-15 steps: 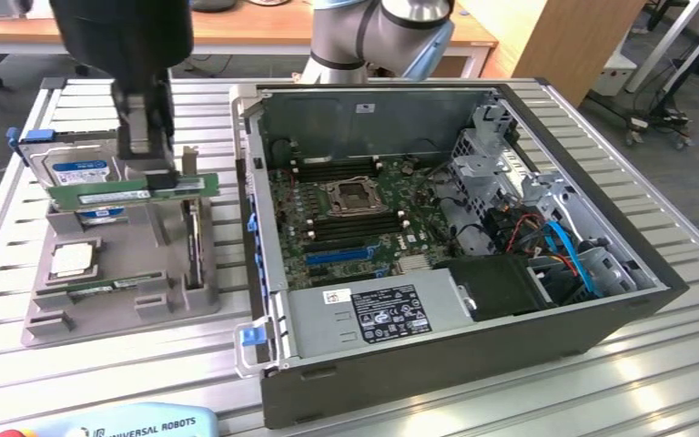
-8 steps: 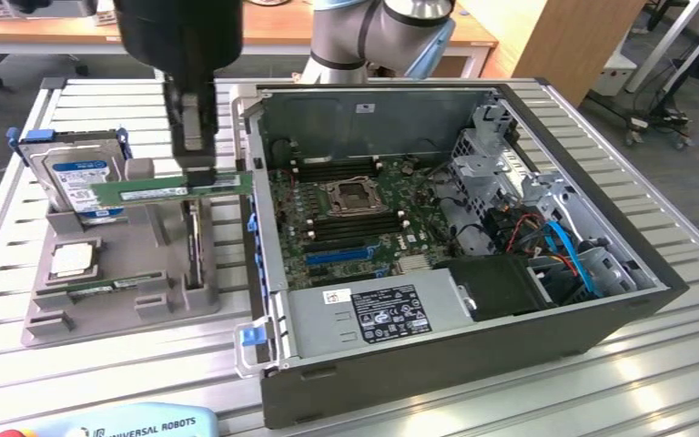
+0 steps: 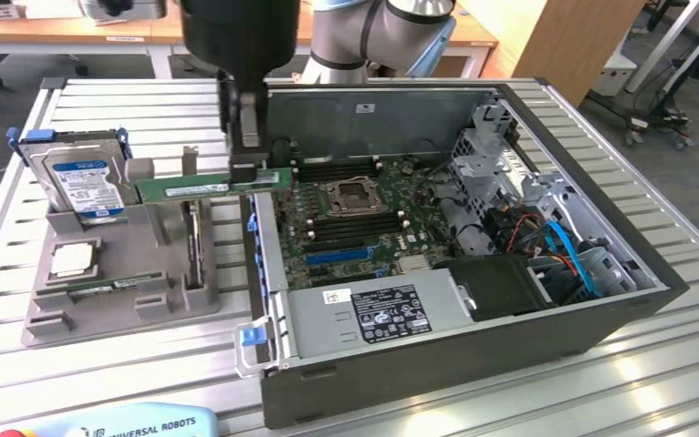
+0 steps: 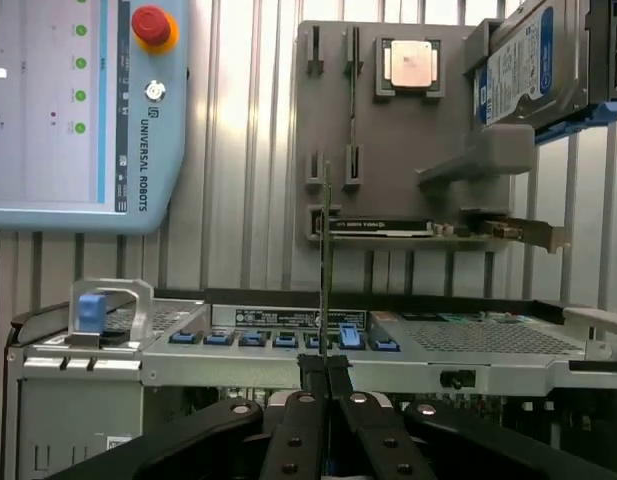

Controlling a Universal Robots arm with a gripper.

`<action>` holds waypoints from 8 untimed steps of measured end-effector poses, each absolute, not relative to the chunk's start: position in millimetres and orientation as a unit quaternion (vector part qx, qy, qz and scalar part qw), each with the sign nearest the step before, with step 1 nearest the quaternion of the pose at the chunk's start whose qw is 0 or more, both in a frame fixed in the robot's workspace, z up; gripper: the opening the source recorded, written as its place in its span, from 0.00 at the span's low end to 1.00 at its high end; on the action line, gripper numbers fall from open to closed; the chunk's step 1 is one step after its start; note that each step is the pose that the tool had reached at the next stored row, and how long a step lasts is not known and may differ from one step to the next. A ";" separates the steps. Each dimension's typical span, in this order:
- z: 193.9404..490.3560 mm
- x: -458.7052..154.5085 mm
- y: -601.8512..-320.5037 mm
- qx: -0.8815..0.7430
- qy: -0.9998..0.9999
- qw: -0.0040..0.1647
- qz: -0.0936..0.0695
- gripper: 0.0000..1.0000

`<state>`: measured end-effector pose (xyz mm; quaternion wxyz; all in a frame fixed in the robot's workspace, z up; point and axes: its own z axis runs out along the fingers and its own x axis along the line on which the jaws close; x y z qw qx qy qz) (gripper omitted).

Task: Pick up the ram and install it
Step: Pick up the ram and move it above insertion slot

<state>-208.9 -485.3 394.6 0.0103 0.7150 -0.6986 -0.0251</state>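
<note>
The ram (image 3: pixel 186 188) is a long green stick held level in the air, over the gap between the grey holder (image 3: pixel 143 305) and the open computer case (image 3: pixel 447 360). My gripper (image 3: pixel 248 171) is shut on it near the end closest to the case. In the wrist view the ram (image 4: pixel 326 260) shows edge-on as a thin upright line rising from my shut fingertips (image 4: pixel 314 372). The motherboard (image 3: pixel 349 223) with its memory slots lies inside the case, to the exterior view's right of the stick. A second, similar stick (image 3: pixel 95 287) rests in the holder's front slot.
The holder also carries a blue-labelled hard drive (image 3: pixel 83 182), a square CPU chip (image 3: pixel 73 259) and an upright card (image 3: pixel 192 238). A teach pendant (image 4: pixel 83 110) lies near the table's front edge. The case's power supply (image 3: pixel 374 314) and drive cage (image 3: pixel 508 173) flank the motherboard.
</note>
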 end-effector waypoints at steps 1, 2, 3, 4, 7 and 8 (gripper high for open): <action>394.5 -204.3 -485.4 0.715 -0.699 0.010 -0.025 0.12; 394.5 -199.8 -485.4 0.715 -0.699 0.010 -0.025 0.12; 394.5 -195.3 -485.4 0.715 -0.699 0.010 -0.025 0.12; 394.5 -190.6 -485.4 0.715 -0.699 0.010 -0.026 0.12; 394.6 -177.1 -485.4 0.715 -0.699 0.011 -0.026 0.12; 394.5 -172.6 -485.4 0.715 -0.699 0.011 -0.026 0.12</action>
